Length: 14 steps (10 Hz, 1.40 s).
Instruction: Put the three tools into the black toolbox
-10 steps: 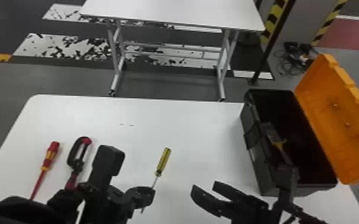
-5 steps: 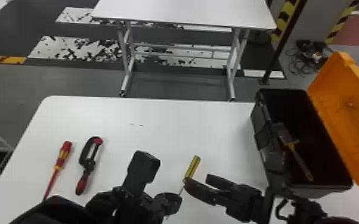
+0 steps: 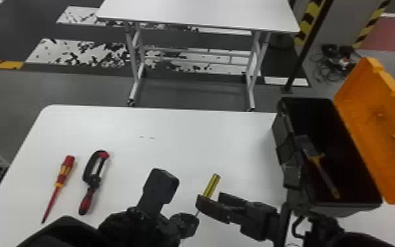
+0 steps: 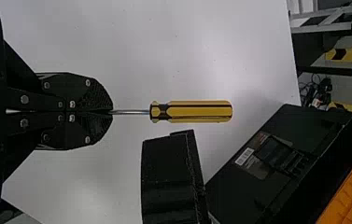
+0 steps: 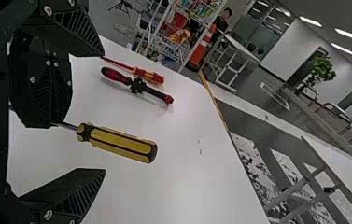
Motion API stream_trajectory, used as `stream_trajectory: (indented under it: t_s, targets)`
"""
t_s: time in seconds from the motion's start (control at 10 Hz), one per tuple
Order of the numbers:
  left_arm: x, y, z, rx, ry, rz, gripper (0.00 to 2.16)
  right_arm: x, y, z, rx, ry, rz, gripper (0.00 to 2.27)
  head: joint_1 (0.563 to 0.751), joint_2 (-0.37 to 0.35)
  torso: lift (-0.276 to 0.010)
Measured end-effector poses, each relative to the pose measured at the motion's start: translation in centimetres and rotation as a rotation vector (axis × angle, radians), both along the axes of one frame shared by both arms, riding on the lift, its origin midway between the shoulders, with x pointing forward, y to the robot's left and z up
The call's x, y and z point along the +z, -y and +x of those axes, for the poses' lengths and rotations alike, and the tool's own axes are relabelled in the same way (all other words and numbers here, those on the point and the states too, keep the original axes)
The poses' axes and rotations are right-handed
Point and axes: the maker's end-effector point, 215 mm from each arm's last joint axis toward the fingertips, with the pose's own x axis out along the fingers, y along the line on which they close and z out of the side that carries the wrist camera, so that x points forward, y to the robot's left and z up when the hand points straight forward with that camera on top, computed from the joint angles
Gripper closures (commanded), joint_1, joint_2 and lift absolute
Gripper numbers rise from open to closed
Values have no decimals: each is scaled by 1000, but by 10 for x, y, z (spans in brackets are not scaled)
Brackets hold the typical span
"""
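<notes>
"Black toolbox?"
"Right of the spread right gripper, yellow-handled tool inside."
"Yellow screwdriver?"
"Left gripper clenches its shaft."
"Red screwdriver, black-red tool?"
"Left of that gripper."

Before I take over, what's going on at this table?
The left gripper holds the yellow screwdriver by its shaft. The right gripper is open near the handle, perhaps for a handover. The red screwdriver and the red-and-black tool lie on the white table, not yet packed. The black toolbox is open, with a yellow-handled tool inside.
</notes>
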Motion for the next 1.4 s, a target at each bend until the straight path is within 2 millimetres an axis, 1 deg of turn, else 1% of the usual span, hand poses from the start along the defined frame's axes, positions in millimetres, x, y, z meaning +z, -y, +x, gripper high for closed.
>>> stream_trajectory:
  t_s: [0.3,0.5,0.7,0.9,1.1,1.2,1.3,1.4]
  targets:
    - [-1,1,2,-3,4,-2,1973,-1,-3,3,8,-1,2,117,695,-48,-51]
    - [-5,0,1,-4,-3,2,1973,4,4,11,-3,13,0,117,695,-59,-51]
    - [-6,4,-1,-10,-2,-1,1973,9,6,17,-5,24,0,117,695,-68,-51]
    - [-2,9,-1,-18,5,-10,1973,2,3,21,-3,25,-4,117,695,-75,-51]
    - [1,10,0,-19,11,-12,1973,-4,-2,22,6,24,-4,117,695,-68,-51]
    - [2,11,-1,-20,11,-12,1973,-6,-5,22,7,26,-4,221,695,-63,-51]
    - [3,12,-1,-23,11,-13,1973,-5,-7,23,8,30,-1,792,695,-61,-51]
    - [2,13,-2,-26,10,-12,1973,-4,-8,23,9,31,0,1841,695,-61,-51]
